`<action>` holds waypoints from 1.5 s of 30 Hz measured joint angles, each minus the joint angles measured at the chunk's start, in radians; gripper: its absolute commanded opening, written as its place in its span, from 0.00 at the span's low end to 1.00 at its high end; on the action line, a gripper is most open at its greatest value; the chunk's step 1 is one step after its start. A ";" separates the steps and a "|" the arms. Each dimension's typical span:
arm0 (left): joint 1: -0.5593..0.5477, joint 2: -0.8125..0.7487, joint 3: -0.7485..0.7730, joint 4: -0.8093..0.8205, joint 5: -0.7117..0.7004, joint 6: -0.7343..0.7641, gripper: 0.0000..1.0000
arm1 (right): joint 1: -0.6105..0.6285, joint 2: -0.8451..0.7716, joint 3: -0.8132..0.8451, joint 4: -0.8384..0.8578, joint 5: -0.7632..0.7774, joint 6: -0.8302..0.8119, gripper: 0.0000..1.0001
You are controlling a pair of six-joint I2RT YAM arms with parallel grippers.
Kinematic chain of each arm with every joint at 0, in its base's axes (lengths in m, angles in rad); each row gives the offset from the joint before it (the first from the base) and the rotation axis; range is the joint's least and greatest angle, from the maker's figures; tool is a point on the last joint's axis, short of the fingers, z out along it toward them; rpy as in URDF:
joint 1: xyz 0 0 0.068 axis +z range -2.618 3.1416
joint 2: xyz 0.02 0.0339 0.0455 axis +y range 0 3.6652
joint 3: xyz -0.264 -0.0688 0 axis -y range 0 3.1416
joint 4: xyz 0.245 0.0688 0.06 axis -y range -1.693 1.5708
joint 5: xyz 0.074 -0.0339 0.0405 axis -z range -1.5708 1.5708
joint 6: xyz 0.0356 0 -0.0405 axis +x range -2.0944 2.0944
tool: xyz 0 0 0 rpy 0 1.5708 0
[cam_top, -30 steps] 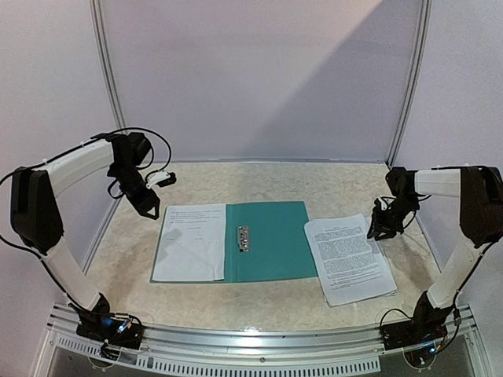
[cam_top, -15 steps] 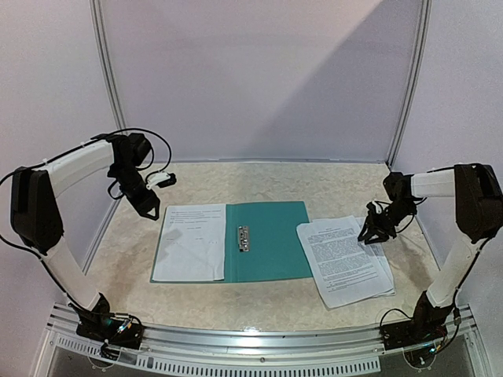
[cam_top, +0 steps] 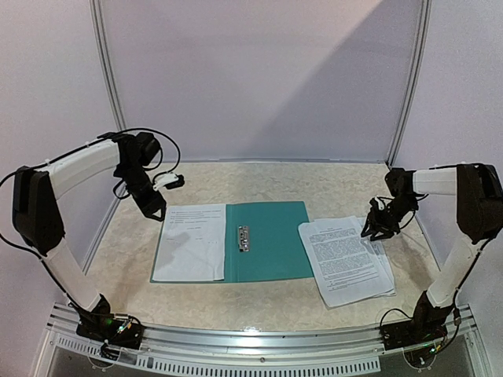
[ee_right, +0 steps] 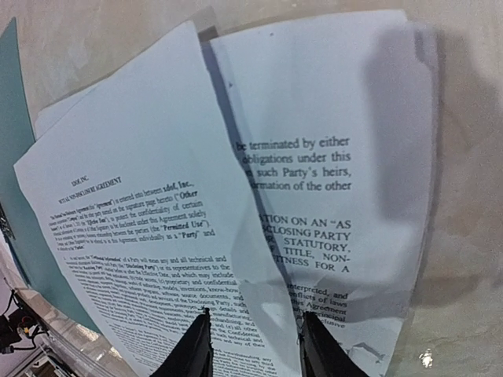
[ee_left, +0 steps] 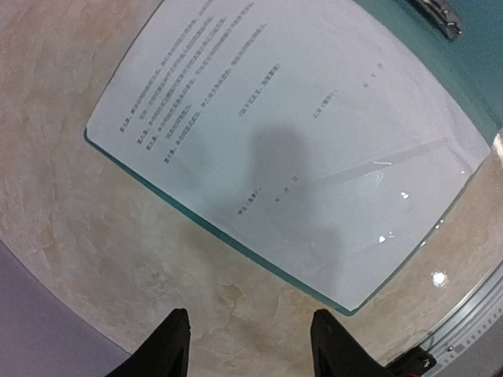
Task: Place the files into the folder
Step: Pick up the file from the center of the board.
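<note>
The left fingers (ee_left: 174,345) were held apart, empty, beside the open flat teal-green folder (cam_top: 271,236); the right fingers (ee_right: 196,349) were narrowly parted over the loose white printed paper sheets (cam_top: 346,259)

A flat beige table top with a marble-like pattern (cam_top: 338,182) fills the middle of the top view; its pale brown veins show more clearly in the left wrist view (ee_left: 71,228) and in the right wrist view (ee_right: 118,23). A plain pale lilac back wall (cam_top: 259,78) stands behind it, crossed by a diagonal edge of shade, with the lighter part at the upper left. Two thin grey metal poles, one at the left (cam_top: 108,71) and one at the right (cam_top: 409,78), rise at the back corners and curve slightly at the top. Along the near edge runs a silver aluminium rail (cam_top: 259,339), and just below it a white slotted strip (cam_top: 259,366).
</note>
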 measured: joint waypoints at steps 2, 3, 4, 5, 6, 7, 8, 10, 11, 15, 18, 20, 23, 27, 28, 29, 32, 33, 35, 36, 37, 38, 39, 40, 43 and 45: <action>-0.060 0.004 0.041 -0.011 -0.005 0.005 0.52 | -0.008 0.000 0.002 0.001 0.003 -0.001 0.41; -0.103 0.012 0.076 -0.022 -0.010 0.007 0.51 | -0.011 0.001 0.002 0.000 0.007 -0.001 0.41; -0.153 0.026 0.118 -0.024 -0.016 0.008 0.51 | -0.015 0.001 0.002 0.000 0.007 -0.001 0.41; -0.210 0.045 0.167 -0.020 -0.024 0.011 0.51 | -0.018 0.001 0.002 0.001 0.007 -0.002 0.41; -0.272 0.069 0.214 -0.010 -0.031 0.014 0.51 | -0.019 0.003 0.002 0.002 0.006 -0.004 0.41; -0.323 0.090 0.249 -0.002 -0.034 0.018 0.51 | -0.019 0.006 0.002 0.002 0.005 -0.005 0.41; -0.387 0.118 0.289 0.012 -0.041 0.025 0.51 | -0.019 0.010 0.002 0.003 0.003 -0.006 0.41; -0.509 0.182 0.355 0.045 -0.059 0.047 0.51 | -0.019 0.017 0.001 0.004 -0.006 -0.010 0.41; -0.569 0.218 0.383 0.065 -0.076 0.061 0.51 | -0.019 0.020 0.000 0.006 -0.011 -0.012 0.41; -0.764 0.387 0.480 0.150 -0.131 0.125 0.51 | -0.020 0.021 -0.013 0.013 -0.034 -0.026 0.41; -0.859 0.509 0.536 0.212 -0.149 0.151 0.51 | -0.021 0.021 -0.030 0.016 -0.055 -0.031 0.42; -0.902 0.576 0.566 0.256 -0.155 0.158 0.51 | -0.024 0.021 -0.032 0.017 -0.069 -0.032 0.42; -0.935 0.650 0.611 0.314 -0.163 0.164 0.49 | -0.027 0.021 -0.033 0.018 -0.104 -0.035 0.42; -0.950 0.713 0.633 0.401 -0.177 0.164 0.47 | -0.027 0.025 -0.033 0.018 -0.144 -0.041 0.41; -0.951 0.728 0.635 0.420 -0.185 0.164 0.46 | -0.027 0.027 -0.033 0.018 -0.153 -0.042 0.41; -0.951 0.743 0.638 0.437 -0.193 0.164 0.46 | -0.029 0.029 -0.034 0.018 -0.165 -0.045 0.41; -0.951 0.776 0.636 0.471 -0.208 0.172 0.46 | -0.043 0.038 -0.037 0.023 -0.195 -0.046 0.40; -0.951 0.777 0.636 0.483 -0.211 0.175 0.46 | -0.051 0.044 -0.037 0.026 -0.203 -0.045 0.39; -0.951 0.777 0.635 0.501 -0.213 0.183 0.46 | -0.061 0.059 -0.038 0.031 -0.221 -0.047 0.34; -0.950 0.777 0.633 0.508 -0.214 0.188 0.46 | -0.065 0.065 -0.038 0.034 -0.234 -0.046 0.32; -0.948 0.777 0.631 0.511 -0.214 0.191 0.46 | -0.067 0.069 -0.038 0.036 -0.242 -0.048 0.30; -0.946 0.778 0.630 0.513 -0.215 0.193 0.46 | -0.068 0.074 -0.038 0.040 -0.249 -0.048 0.28; -0.946 0.779 0.630 0.516 -0.215 0.195 0.46 | -0.069 0.078 -0.038 0.043 -0.259 -0.048 0.26; -0.945 0.779 0.630 0.520 -0.215 0.196 0.46 | -0.069 0.082 -0.039 0.048 -0.270 -0.048 0.24; -0.944 0.781 0.630 0.527 -0.214 0.198 0.46 | -0.068 0.087 -0.052 0.061 -0.307 -0.053 0.22; -0.943 0.781 0.630 0.529 -0.214 0.199 0.46 | -0.068 0.088 -0.062 0.063 -0.336 -0.055 0.22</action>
